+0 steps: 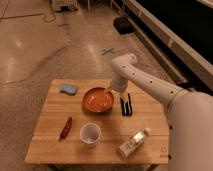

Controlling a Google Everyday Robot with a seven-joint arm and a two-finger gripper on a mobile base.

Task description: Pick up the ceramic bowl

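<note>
Ceramic bowl [98, 100] sits near the middle of the wooden table [50, 145], toward its far edge. The gripper [111, 90] hangs at the bowl's 2 o'clock rim; it is open, but whether it is touching cannot be told. A black object [126, 105] stands at the bowl's 3 o'clock and a white cup [90, 134] at 6 o'clock. The arm [150, 87] is cut off at the right edge.

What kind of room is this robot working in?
Probably a robot test lab, not a kitchen: a bare polished floor with a cross mark, and a small wooden table of mixed props. The hand is at the rim of the ceramic bowl.
</note>
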